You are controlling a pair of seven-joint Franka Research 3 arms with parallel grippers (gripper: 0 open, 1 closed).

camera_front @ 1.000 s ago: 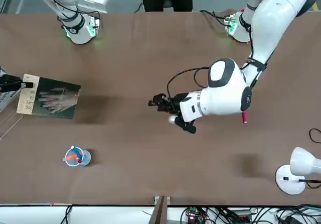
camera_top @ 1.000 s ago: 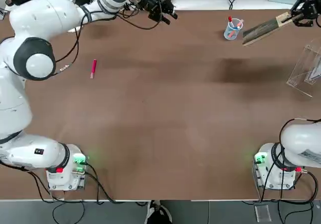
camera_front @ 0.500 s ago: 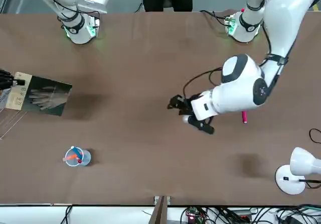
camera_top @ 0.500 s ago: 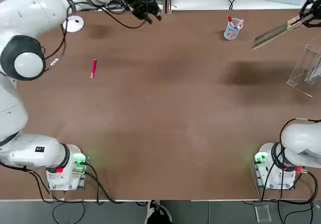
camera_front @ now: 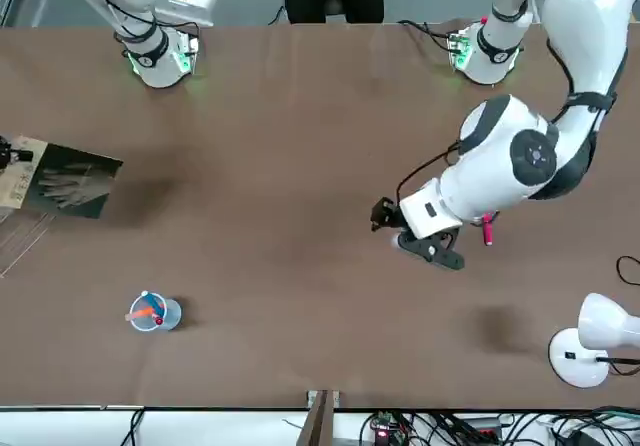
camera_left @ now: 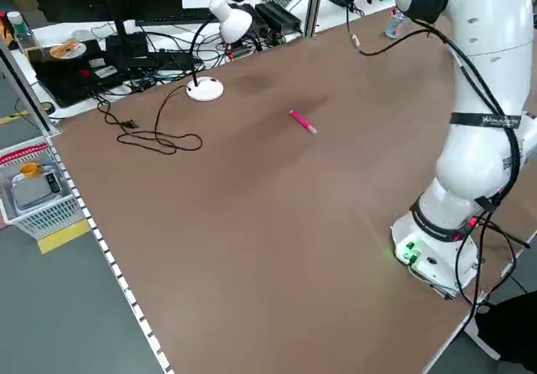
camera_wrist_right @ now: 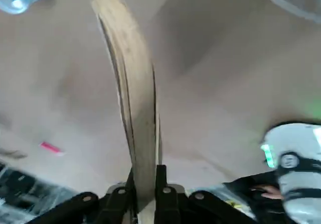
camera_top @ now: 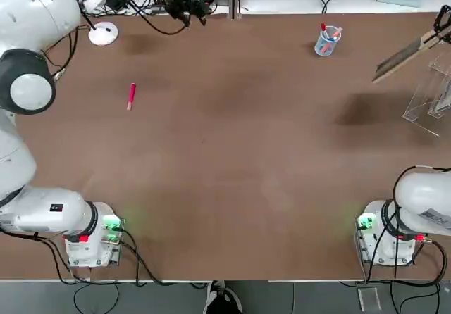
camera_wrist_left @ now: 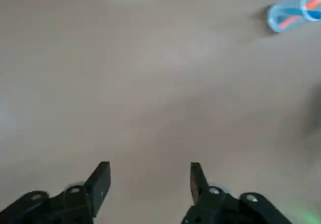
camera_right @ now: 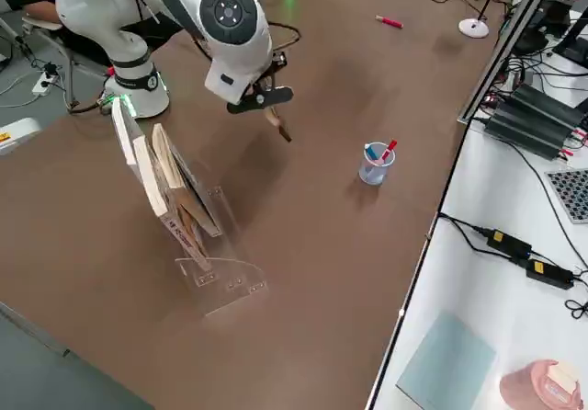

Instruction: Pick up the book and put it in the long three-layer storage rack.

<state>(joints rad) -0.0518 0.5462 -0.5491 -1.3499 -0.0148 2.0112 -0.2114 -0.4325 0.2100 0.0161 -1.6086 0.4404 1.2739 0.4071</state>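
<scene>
The book (camera_top: 404,55), dark cover with a tan edge, hangs tilted above the table at the far right. My right gripper (camera_top: 445,22) is shut on its tan edge. In the right wrist view the book (camera_wrist_right: 129,91) shows edge-on, clamped between the fingers (camera_wrist_right: 161,180). From the front, its hand-printed cover (camera_front: 68,178) is visible. The clear storage rack (camera_top: 428,94) stands just below and to the right of the book; in the right side view the rack (camera_right: 204,261) holds other thin books. My left gripper (camera_top: 189,3) hovers open and empty at the far edge (camera_wrist_left: 148,181).
A clear pen cup (camera_top: 327,41) with red and blue pens stands left of the book. A pink pen (camera_top: 131,96) lies on the left half of the table. A white lamp base (camera_top: 103,34) sits at the far left. Cables run along the far edge.
My right gripper has carried the book to the right, closer to the rack. My left arm has swung back toward the far left, and its fingers have spread wider.
</scene>
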